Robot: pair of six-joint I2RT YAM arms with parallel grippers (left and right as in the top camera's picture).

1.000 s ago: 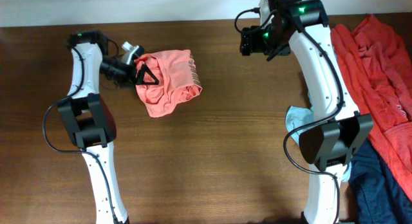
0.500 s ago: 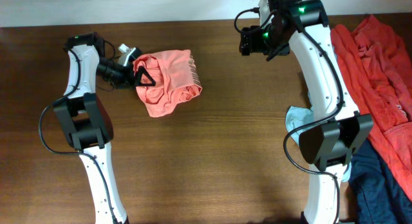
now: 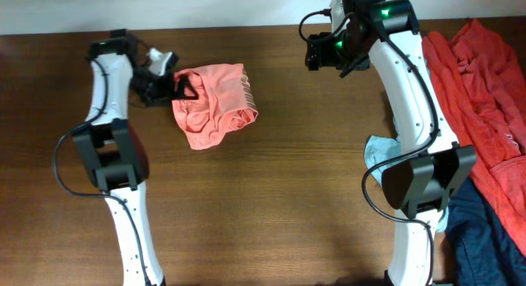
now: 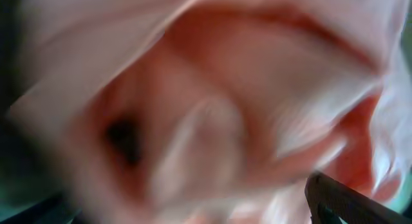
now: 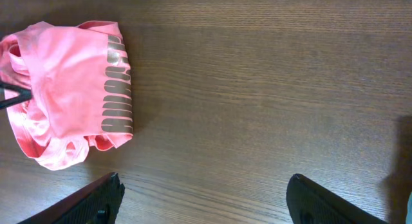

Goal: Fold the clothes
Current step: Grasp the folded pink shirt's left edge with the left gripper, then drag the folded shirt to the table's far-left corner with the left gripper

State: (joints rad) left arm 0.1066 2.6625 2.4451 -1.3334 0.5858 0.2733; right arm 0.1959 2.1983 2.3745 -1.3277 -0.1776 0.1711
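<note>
The salmon-pink shirt (image 3: 215, 105) lies bunched in a small folded heap at the back left of the table. It also shows in the right wrist view (image 5: 64, 102), with grey lettering on it. My left gripper (image 3: 181, 86) is at the shirt's left edge, its fingers against the fabric. The left wrist view is filled with blurred pink cloth (image 4: 193, 102), and only one dark finger (image 4: 347, 201) shows, far to the right, so the jaws look open. My right gripper (image 5: 203, 198) is open and empty above bare wood at the back (image 3: 316, 54).
A heap of deeper red clothes (image 3: 485, 89) covers the table's right side. A pale grey-blue piece (image 3: 380, 150) lies by the right arm's base, and navy cloth (image 3: 485, 237) lies at the front right. The table is dark wood (image 3: 271, 204).
My left gripper has shifted a little toward the back along the shirt's left edge. The shirt keeps its shape. The right arm has not moved.
</note>
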